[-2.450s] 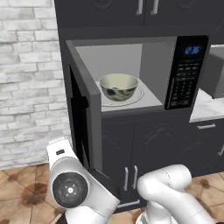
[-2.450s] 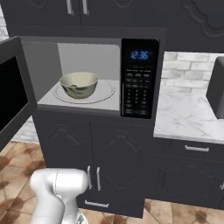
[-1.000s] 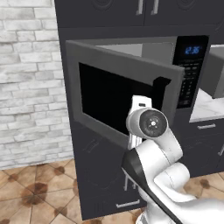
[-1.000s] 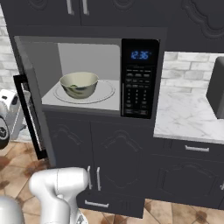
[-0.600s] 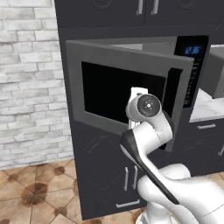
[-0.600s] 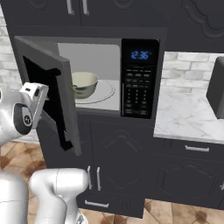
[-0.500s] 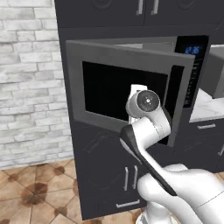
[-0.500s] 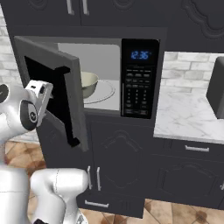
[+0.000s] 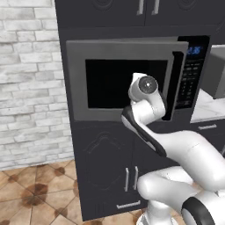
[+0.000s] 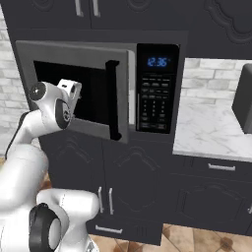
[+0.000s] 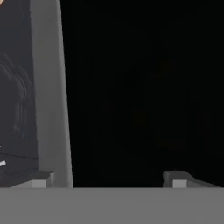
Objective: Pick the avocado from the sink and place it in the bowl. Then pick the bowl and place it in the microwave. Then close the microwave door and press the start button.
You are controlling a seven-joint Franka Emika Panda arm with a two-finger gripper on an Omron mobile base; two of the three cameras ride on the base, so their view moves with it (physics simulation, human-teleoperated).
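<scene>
Looking over the arm in the left base view, we see the microwave door (image 9: 125,79) swung almost shut, its grey frame and dark glass window facing us and only a narrow gap left at its 3 o'clock edge, where the black vertical handle (image 9: 176,83) stands just beside the keypad panel (image 9: 190,79) of the microwave (image 9: 193,44). Our wrist sits right in front of the lower part of the glass, toward 5 o'clock of the window. In the right base view the door (image 10: 78,88) stands at a slight angle out from the cabinet face, handle (image 10: 113,98) toward the keypad (image 10: 156,91), whose display glows blue at 12 o'clock of the panel; the hand lies just left of the middle of the door, in front of its dark glass, though we cannot tell whether it actually touches. In the hand view the gripper (image 11: 111,179) faces the dark glass (image 11: 144,92) squarely, with a strip of the door's grey frame (image 11: 50,96) running up at 9 o'clock. The two fingertips (image 11: 33,180) rise far apart at the bottom, with nothing between them, so our jaws stand wide and empty. To the right, a marble counter (image 10: 209,128) stretches away from the microwave.
</scene>
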